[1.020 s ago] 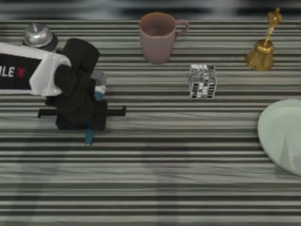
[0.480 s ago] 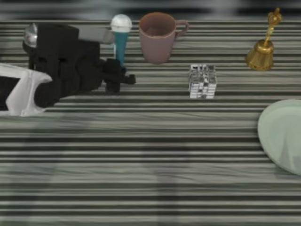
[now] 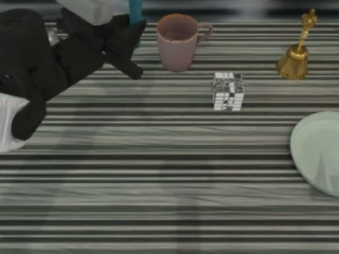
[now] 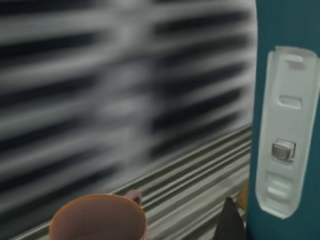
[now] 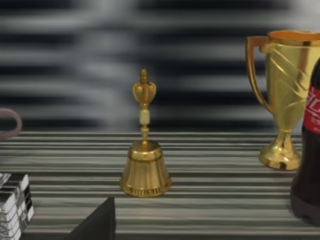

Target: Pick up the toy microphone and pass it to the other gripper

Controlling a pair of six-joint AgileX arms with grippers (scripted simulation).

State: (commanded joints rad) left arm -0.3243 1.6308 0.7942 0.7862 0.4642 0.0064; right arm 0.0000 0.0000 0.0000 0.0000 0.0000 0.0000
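Since a second ago the left gripper (image 3: 130,39), clenched on the slim teal-blue toy microphone (image 3: 135,10), has lifted it off the striped surface (image 3: 169,174) to far left, ready for handover; the right gripper is outside the top view.

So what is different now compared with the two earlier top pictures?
The left gripper, shut on the toy microphone, has lifted it from the table's left side and carried it toward the far edge; now only the teal handle shows in the top view, beside the pink mug. The mug, patterned cube, gold bell and pale plate stayed put. The right arm is outside the top view.
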